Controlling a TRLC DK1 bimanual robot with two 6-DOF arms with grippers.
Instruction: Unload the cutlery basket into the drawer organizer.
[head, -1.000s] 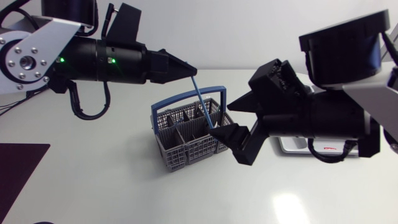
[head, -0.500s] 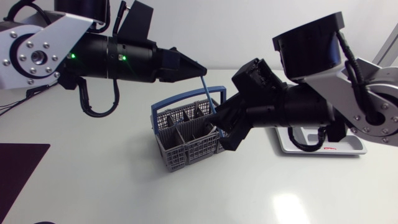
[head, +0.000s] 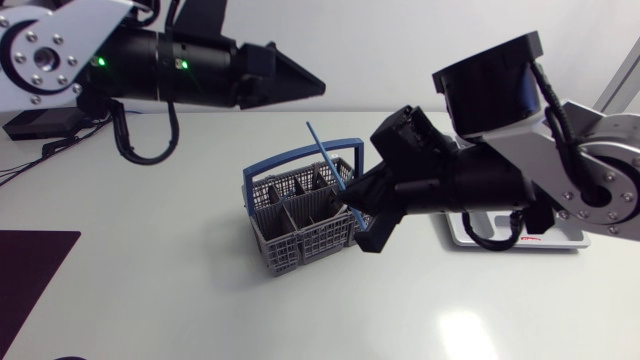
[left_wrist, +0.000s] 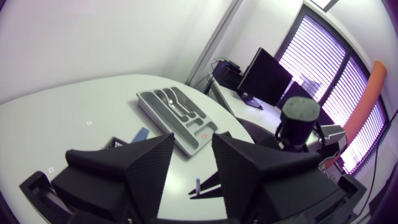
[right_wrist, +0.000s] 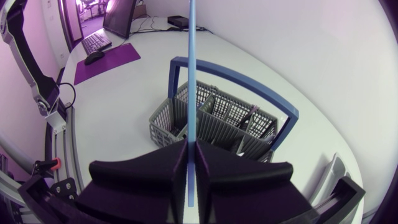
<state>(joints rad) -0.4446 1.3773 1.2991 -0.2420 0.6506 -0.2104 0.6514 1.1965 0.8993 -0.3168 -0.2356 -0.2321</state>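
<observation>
A grey cutlery basket (head: 300, 228) with a blue handle (head: 335, 146) stands mid-table. A thin blue utensil (head: 325, 160) is held slanting in the air above it. My right gripper (head: 356, 207) is shut on its lower part at the basket's right side. In the right wrist view the blue utensil (right_wrist: 191, 74) runs straight up from between the shut fingers of my right gripper (right_wrist: 191, 147), above the basket (right_wrist: 217, 115). My left gripper (head: 318, 88) hangs above and to the left of the utensil's tip, apart from it. Seen from the left wrist, the left gripper (left_wrist: 193, 139) is open and holds nothing.
The grey drawer organizer (head: 500, 238) lies at the right, mostly hidden behind my right arm; the left wrist view shows the organizer (left_wrist: 177, 115) with a piece of cutlery in it. A dark mat (head: 30, 270) lies at the table's left edge. Another dark utensil (right_wrist: 251, 116) stands in the basket.
My left gripper has let go of the blue utensil's top and drawn back up and left. My right gripper has shut on the utensil's lower part.
</observation>
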